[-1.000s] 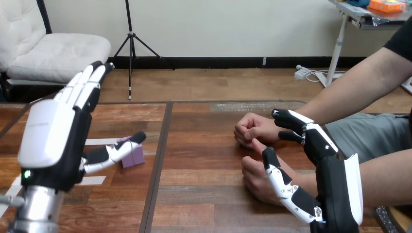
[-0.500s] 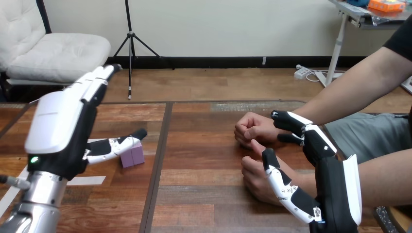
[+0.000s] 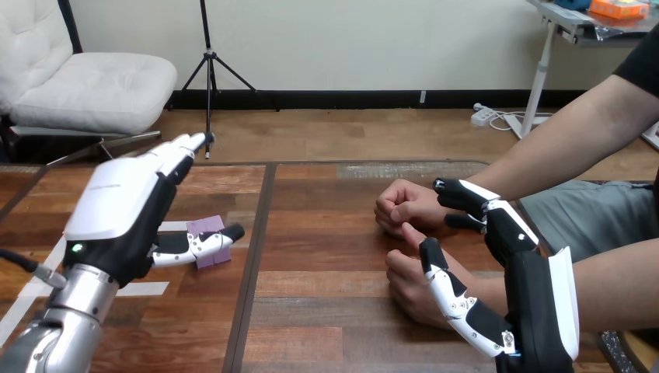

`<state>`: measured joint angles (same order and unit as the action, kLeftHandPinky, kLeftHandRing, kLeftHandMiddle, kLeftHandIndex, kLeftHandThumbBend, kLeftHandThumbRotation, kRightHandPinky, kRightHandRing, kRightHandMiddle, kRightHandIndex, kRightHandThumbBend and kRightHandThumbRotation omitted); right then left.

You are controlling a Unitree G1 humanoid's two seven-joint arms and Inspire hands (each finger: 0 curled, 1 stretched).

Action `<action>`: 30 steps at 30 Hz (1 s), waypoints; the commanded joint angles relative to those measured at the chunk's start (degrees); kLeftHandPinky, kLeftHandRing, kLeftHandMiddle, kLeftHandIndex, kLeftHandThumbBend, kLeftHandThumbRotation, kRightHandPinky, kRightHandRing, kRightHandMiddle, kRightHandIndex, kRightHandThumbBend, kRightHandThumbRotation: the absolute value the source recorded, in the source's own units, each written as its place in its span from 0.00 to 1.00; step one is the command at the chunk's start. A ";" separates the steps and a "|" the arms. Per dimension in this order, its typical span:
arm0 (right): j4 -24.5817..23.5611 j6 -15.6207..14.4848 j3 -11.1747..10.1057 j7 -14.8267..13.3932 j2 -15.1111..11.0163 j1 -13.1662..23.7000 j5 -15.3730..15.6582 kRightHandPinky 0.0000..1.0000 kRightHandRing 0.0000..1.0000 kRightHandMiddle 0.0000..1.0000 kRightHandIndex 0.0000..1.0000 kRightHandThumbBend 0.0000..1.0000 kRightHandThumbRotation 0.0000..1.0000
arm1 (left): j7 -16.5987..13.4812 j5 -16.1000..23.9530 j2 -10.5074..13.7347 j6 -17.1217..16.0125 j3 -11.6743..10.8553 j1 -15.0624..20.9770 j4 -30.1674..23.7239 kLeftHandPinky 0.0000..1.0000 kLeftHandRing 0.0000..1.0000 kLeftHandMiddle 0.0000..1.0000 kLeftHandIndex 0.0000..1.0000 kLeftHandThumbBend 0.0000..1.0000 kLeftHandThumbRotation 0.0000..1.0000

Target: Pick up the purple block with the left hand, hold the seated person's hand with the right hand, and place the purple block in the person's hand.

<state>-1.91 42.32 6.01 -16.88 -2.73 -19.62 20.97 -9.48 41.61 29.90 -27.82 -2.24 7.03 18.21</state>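
Note:
A small purple block (image 3: 210, 240) lies on the wooden table (image 3: 326, 256) left of its middle. My left hand (image 3: 124, 210) hovers over and just left of it, fingers straight and open, the thumb (image 3: 203, 243) reaching across the block's front. Two fists of the person rest on the table at the right: the far hand (image 3: 406, 205) and the near hand (image 3: 416, 287). My right hand (image 3: 513, 280) stands beside the near fist, thumb (image 3: 447, 284) lying along its top and fingers (image 3: 474, 198) extended behind it, not closed round it.
White tape strips (image 3: 148, 288) mark the table near the block. A dark seam (image 3: 252, 264) runs down the table between the block and the person's fists.
My left hand has tipped forward and come down toward the purple block, its thumb now in front of the block. My right hand and the person's fists have stayed put.

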 commanded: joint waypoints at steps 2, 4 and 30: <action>-0.90 0.42 -0.91 0.11 0.24 3.94 -0.24 0.69 0.76 0.77 0.73 0.35 0.17 | 1.69 -2.34 2.35 0.16 1.84 6.64 4.20 0.84 0.89 0.91 0.91 0.74 0.51; -0.93 0.42 -1.01 0.06 0.22 3.98 -0.04 0.69 0.76 0.77 0.73 0.35 0.18 | 2.50 -2.92 2.56 0.33 2.36 7.46 5.35 0.84 0.89 0.91 0.91 0.75 0.51; -1.23 0.22 -1.32 0.56 -0.04 4.12 0.01 0.70 0.76 0.76 0.73 0.35 0.19 | 8.18 -2.94 3.66 3.87 8.89 15.42 15.62 0.81 0.88 0.90 0.90 0.85 0.50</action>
<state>-1.92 42.31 5.59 -16.53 -2.76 -18.77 21.07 -1.47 38.81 31.77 -24.69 5.36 17.21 32.33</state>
